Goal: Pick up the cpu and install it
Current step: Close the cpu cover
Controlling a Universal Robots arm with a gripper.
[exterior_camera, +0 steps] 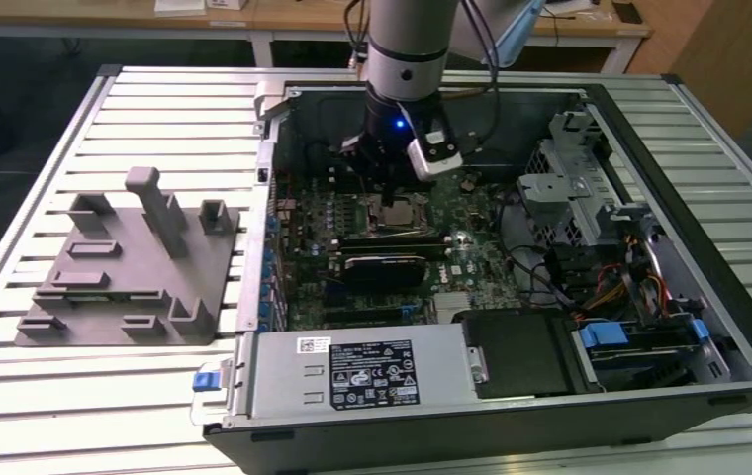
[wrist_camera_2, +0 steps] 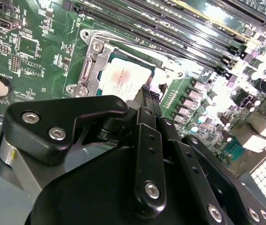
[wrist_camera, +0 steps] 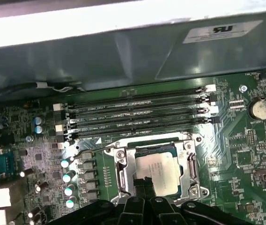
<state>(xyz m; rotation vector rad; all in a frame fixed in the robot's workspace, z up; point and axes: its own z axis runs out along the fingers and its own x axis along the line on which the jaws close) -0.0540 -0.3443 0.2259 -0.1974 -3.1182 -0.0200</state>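
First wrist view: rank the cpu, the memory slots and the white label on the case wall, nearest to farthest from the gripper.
1. cpu, in the socket beside the gripper.
2. memory slots, just beyond the socket.
3. white label, on the case wall, farthest.

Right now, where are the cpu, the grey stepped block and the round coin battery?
cpu (wrist_camera: 160, 171): first wrist view, middle of its metal top.
grey stepped block (exterior_camera: 112, 297): exterior view, on its low base.
coin battery (wrist_camera: 260, 108): first wrist view, centre of its face.
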